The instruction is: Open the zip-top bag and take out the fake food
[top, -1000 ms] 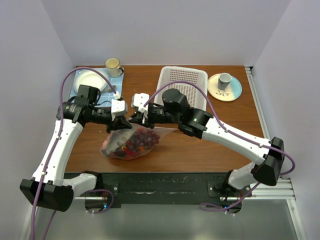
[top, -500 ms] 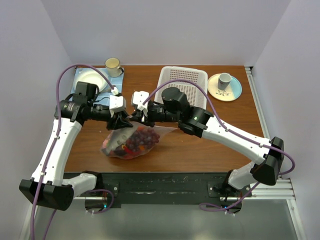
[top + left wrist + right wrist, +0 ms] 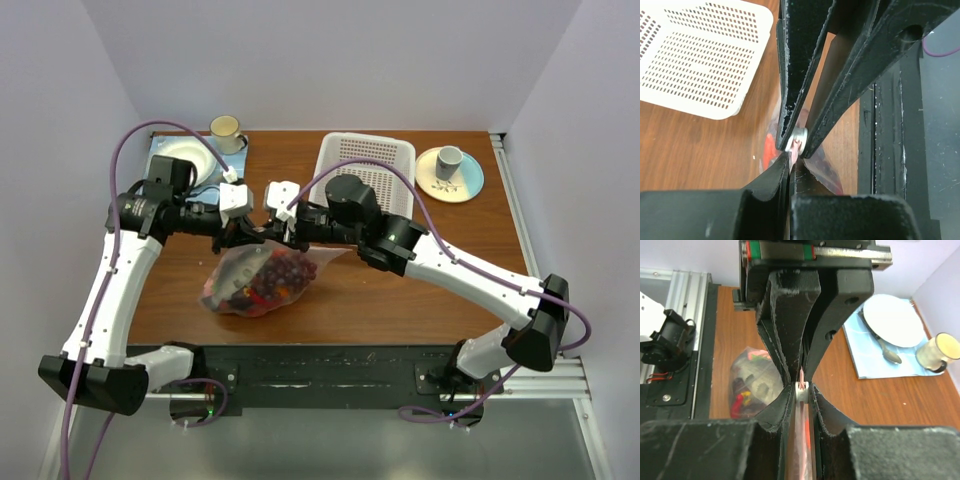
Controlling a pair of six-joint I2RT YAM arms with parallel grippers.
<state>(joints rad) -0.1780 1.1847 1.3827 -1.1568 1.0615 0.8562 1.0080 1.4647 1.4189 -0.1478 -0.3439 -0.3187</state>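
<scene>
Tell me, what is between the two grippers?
The bag's pink zip edge. The left gripper pinches it and the right gripper holds its white slider, tip to tip. Both wrist views show it best.

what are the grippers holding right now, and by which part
The zip-top bag, by its pink zip edge: left gripper pinches it there, right gripper holds the white zip slider.

The left gripper (image 3: 247,232) and right gripper (image 3: 272,233) meet tip to tip, the left pinched onto the top edge of the bag (image 3: 262,285), the right onto its white zip slider. Together with their arms they bar the middle of the table (image 3: 460,225). The back is crowded: plate (image 3: 180,160) and mug (image 3: 226,130) at the left, basket (image 3: 365,165) in the centre, saucer (image 3: 470,182) with cup (image 3: 449,160) at the right. Bare wood lies open right of the bag. From above, the clearance between the right arm and the basket is hard to judge.
</scene>
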